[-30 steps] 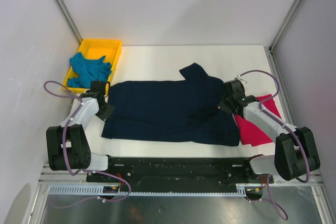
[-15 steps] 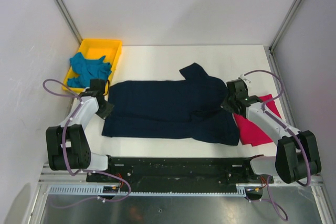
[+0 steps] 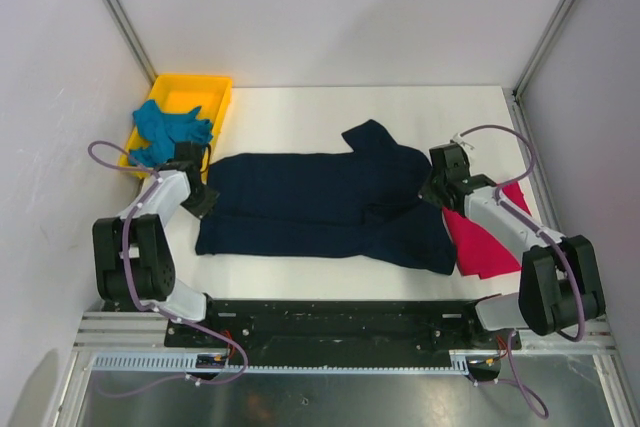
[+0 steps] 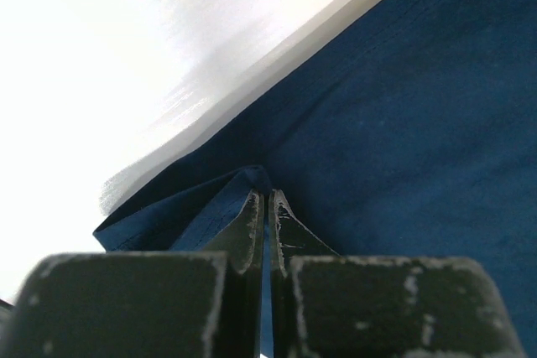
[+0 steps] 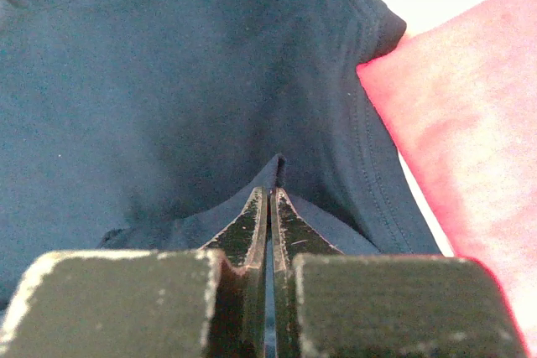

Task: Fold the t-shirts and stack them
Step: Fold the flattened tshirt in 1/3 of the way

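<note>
Crosswise on the table point(image 3: 300, 112), the navy shirt point(image 3: 320, 212) runs left to right, one sleeve pointing far. Left gripper point(image 3: 204, 203) pinches its left end, right gripper point(image 3: 431, 197) its right end, beside the pink shirt point(image 3: 490, 245).

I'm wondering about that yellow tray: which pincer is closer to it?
Left. The left pincer pinches the navy t-shirt near the yellow tray; the right pincer pinches its opposite end, next to the pink t-shirt.

Top cam overhead, wrist cams close-up, all share navy t-shirt point(image 3: 320, 209)
</note>
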Tool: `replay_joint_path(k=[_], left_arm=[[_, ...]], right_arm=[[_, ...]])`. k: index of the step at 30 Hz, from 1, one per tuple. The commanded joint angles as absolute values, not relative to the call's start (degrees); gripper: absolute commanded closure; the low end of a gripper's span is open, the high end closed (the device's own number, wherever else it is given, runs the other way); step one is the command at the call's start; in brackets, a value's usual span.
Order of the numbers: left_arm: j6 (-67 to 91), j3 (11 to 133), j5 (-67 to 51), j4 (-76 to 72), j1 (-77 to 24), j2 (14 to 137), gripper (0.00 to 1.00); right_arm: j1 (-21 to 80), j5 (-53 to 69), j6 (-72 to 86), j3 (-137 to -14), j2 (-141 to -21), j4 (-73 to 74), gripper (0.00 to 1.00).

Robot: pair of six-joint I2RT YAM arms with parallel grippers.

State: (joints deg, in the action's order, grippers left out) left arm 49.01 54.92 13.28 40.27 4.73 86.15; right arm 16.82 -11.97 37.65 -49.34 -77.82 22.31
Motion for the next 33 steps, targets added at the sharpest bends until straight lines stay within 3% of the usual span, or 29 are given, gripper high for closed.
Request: replay_joint_path(k=[1, 8, 10, 13, 15, 18, 21, 33], left_arm=[[47.82, 57.39, 14.07, 39.10, 4.57, 87.84, 1.00], [46.75, 57.62, 13.67, 37.86, 4.52, 89.87, 1.00], [45.79, 58.04, 12.95, 37.26, 4.56, 90.34, 0.94], [44.36, 58.42, 11.77, 36.91, 4.63, 89.72, 0.73], [43.94, 58.00, 11.60, 37.00, 4.74, 87.71, 0.54], [43.45, 55.84, 11.91, 37.36, 5.44, 83.12, 0.43], [43.00, 52.78, 12.46, 38.48, 6.21, 77.63, 0.43], [48.83, 40.36, 12.77, 42.47, 6.30, 68.32, 0.65]], right_arm=[[17.19, -13.04, 35.89, -52.88, -79.62, 20.05, 1.00], [17.75, -13.39, 34.96, -54.29, -82.59, 19.68, 1.00], [17.75, -13.54, 34.69, -54.42, -83.18, 19.60, 1.00], [17.57, -13.35, 34.45, -54.71, -84.02, 20.05, 0.98], [17.40, -12.68, 34.17, -54.99, -84.35, 20.53, 0.89], [17.01, -10.81, 33.60, -55.36, -84.09, 21.68, 0.70], [16.42, -8.78, 33.27, -55.52, -82.78, 23.86, 0.66], [17.90, -2.09, 32.24, -50.85, -77.18, 26.60, 0.66]])
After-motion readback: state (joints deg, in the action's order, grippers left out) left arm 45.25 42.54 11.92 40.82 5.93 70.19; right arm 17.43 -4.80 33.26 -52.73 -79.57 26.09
